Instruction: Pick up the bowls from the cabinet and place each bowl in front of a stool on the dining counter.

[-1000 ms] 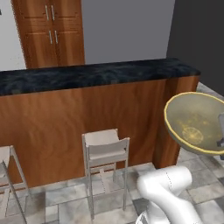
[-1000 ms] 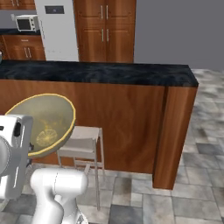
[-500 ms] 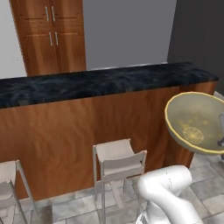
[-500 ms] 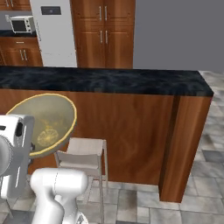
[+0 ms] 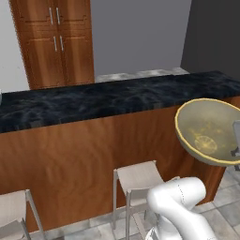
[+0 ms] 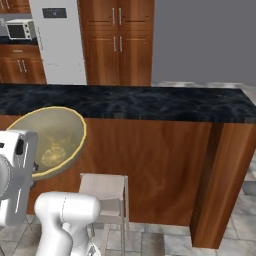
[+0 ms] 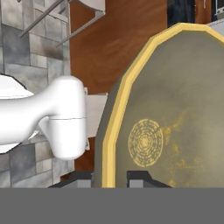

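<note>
Short of the dining counter (image 5: 108, 101), on the stool side of its wood-panel front, the arm is carrying the olive-tan bowl (image 5: 211, 131) tipped on edge, its yellowish rim facing back toward the cameras and sitting higher than the black marbled top. That is the main risk, as I judge it: lowered or swung forward carelessly, the bowl is likely to knock the counter's overhanging edge or front panel, and a blow there could twist it out of the pinch. Tilted as it is, it could also be set down on its side and roll off the counter. Nearer the floor, a stool (image 5: 138, 177) is standing just in front of the counter, close enough for the arm's elbow to catch. The gripper (image 7: 110, 177) is pinching narrowly, its fingertips (image 7: 140, 177) clamping the bowl's rim from either side.
</note>
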Controlling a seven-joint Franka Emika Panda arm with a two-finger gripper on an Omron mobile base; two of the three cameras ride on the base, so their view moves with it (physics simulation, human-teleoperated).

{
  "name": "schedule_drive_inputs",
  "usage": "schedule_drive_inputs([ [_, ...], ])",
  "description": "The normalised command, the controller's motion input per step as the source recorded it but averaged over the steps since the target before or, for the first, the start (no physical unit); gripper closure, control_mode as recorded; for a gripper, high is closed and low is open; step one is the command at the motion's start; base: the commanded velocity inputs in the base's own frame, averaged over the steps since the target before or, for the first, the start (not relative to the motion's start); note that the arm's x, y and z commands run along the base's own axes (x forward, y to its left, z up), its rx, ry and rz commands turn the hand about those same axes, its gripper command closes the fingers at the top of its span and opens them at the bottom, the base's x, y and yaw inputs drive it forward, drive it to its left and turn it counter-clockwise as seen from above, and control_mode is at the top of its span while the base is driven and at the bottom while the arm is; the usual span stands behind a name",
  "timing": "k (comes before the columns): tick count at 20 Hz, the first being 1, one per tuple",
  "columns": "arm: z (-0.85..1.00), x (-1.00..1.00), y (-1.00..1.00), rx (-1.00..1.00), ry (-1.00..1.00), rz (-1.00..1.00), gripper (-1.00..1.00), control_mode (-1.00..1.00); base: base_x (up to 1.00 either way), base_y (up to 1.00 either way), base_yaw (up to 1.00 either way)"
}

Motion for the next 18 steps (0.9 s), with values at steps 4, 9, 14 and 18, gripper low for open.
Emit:
schedule_drive_inputs([
  [4,0.00,0.00,0.00,0.00,0.00,0.00,1.00,1.00,0.69,0.00,0.00],
  [9,0.00,0.00,0.00,0.00,0.00,0.00,1.00,1.00,0.33,0.02,0.00],
  [14,0.00,0.00,0.00,0.00,0.00,0.00,1.00,1.00,0.02,0.04,0.00],
  [18,0.00,0.00,0.00,0.00,0.00,0.00,1.00,1.00,0.00,0.00,0.00],
])
